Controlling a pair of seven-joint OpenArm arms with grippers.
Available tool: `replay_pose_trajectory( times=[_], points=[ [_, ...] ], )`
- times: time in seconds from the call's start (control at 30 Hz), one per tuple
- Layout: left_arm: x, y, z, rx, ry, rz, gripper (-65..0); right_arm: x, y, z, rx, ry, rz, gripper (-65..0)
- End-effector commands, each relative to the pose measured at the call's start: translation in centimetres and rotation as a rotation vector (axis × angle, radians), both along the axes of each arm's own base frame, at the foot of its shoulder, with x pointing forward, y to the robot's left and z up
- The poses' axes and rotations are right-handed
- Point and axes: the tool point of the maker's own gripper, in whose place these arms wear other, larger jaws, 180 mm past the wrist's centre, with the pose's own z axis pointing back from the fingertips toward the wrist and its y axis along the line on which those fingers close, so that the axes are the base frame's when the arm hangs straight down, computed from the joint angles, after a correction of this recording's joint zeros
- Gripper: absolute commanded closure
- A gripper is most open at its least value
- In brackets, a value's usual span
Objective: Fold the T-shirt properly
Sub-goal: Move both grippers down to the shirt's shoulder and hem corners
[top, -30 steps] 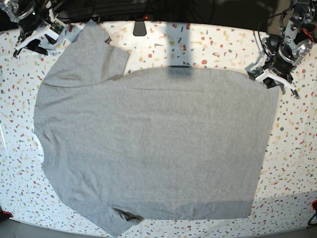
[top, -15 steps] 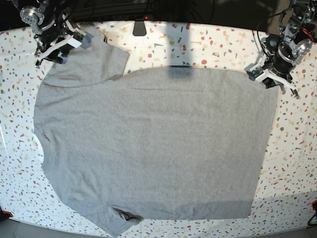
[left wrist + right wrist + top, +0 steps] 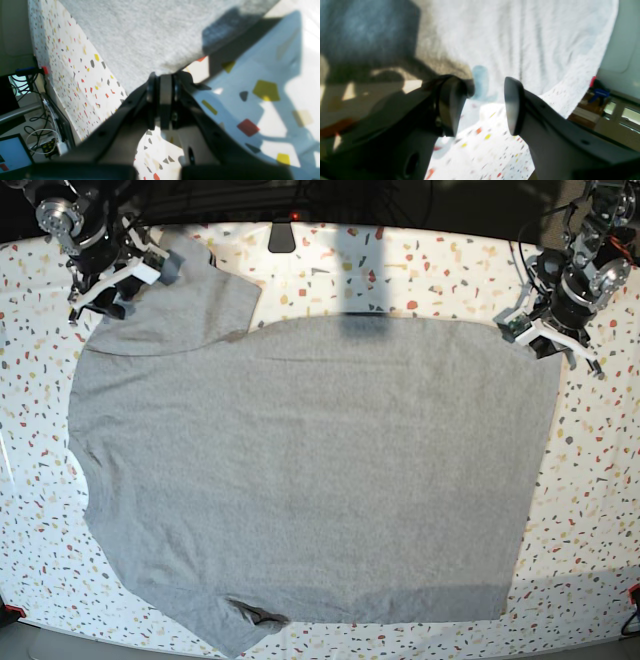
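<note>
The T-shirt [image 3: 300,460] lies spread flat on the table, plain grey side up, one sleeve [image 3: 185,300] at the far left and the other [image 3: 235,625] at the near edge. My left gripper [image 3: 548,340] sits at the shirt's far right hem corner. In the left wrist view it [image 3: 163,76] is shut, its tips on the cloth's edge [image 3: 150,30]. My right gripper [image 3: 108,283] hovers at the outer edge of the far-left sleeve. Seen from the right wrist, it [image 3: 482,105] is about half open, with the cloth [image 3: 532,37] just beyond the fingertips and nothing between them.
The speckled white table [image 3: 400,270] shows as a strip around the shirt on every side. A black mount [image 3: 282,237] stands at the middle of the far edge. Cables and a small screen [image 3: 15,152] lie off the table's side.
My right arm has swung in from the far left corner to the sleeve's edge, jaws still open. The left arm and the shirt have not moved.
</note>
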Motion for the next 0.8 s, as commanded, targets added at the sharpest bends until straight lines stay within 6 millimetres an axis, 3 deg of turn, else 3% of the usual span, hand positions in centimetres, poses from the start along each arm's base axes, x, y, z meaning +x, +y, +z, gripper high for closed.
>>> replay_pose_trajectory(
  times=[0.0, 0.13, 0.4, 0.57, 0.67, 0.77],
  points=[
    [0.5, 0.4, 0.8, 0.007, -0.022, -0.003, 0.0, 0.2, -0.5, 0.1, -0.011, 0.003, 0.004, -29.1],
    [0.5, 0.4, 0.7, 0.007, -0.022, -0.003, 0.0, 0.8, -0.4, 0.0, 0.019, 0.009, -0.005, -29.1],
    [0.5, 0.3, 0.7, 0.003, -0.021, 0.000, 0.0, -1.4, 2.2, -1.8, 0.098, 0.170, 0.073, -28.0],
    [0.5, 0.4, 0.7, -0.003, -0.017, 0.008, 0.0, -2.4, 3.3, -2.8, 0.082, 0.234, 0.111, -17.1],
    [0.3, 0.7, 0.5, 0.000, -0.006, 0.030, 0.0, -2.2, 3.1, -3.0, 0.049, 0.238, 0.105, -10.6],
    [0.2, 1.1, 0.4, 0.018, 0.003, 0.048, 0.0, -1.5, 3.0, -2.7, 0.050, 0.197, 0.082, 0.0]
  ],
)
